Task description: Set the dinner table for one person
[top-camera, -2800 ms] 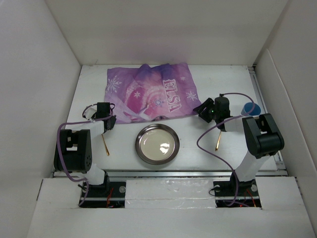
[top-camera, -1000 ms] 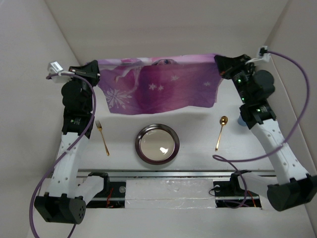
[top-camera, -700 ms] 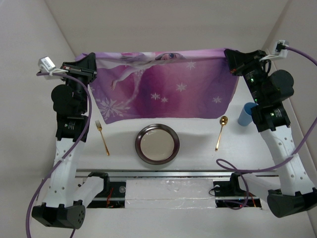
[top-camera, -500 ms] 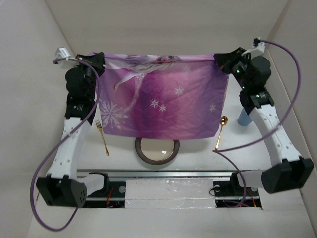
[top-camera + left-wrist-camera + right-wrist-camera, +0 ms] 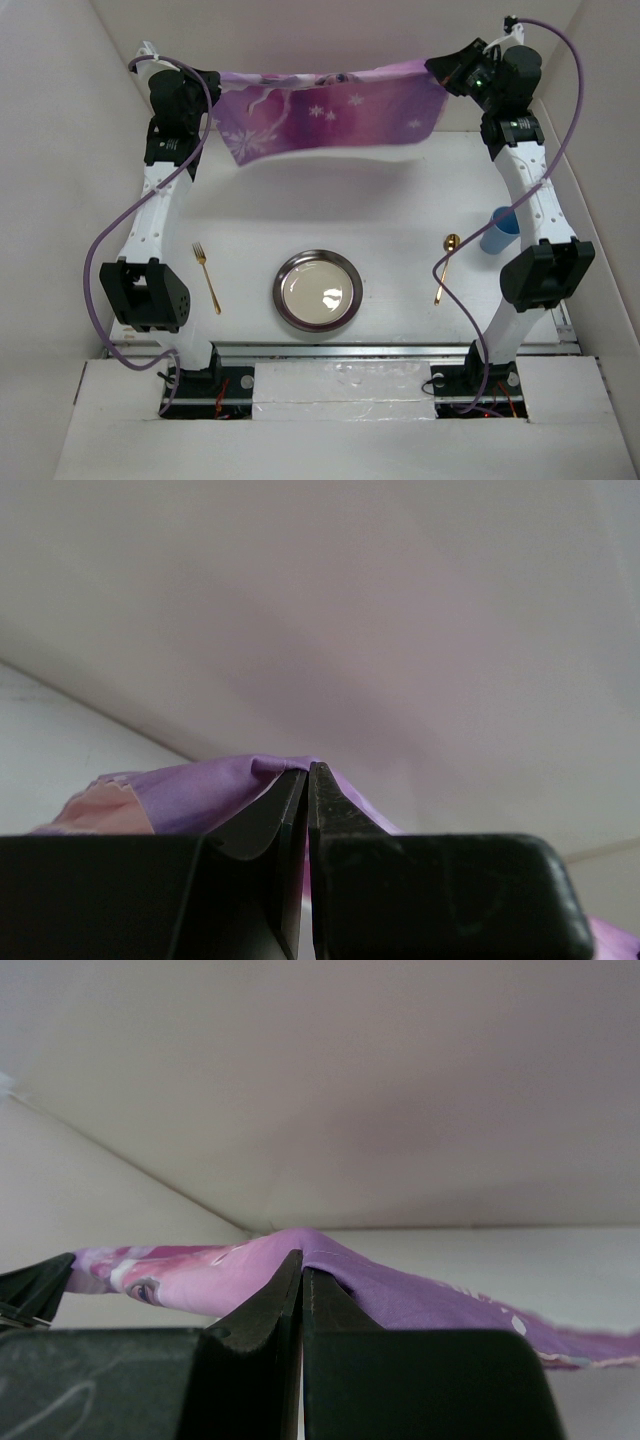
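A: Step in hand?
B: Spreading the mat. Left gripper [image 5: 210, 85] and right gripper [image 5: 440, 72] each pinch a top corner of the purple mat [image 5: 330, 108]. It hangs stretched in the air over the far end of the tabletop [image 5: 400, 200].
A: Next move?
B: Judgement: lower both arms together, keep the mat taut and lay it flat.
A: Containers?
B: Metal plate [image 5: 318, 291] at near centre looks empty. Blue cup [image 5: 497, 232] at right, contents not discernible.

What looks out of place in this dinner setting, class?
The purple mat hangs stretched in the air between the left gripper and right gripper, above the far end of the table, instead of lying flat under the plate.
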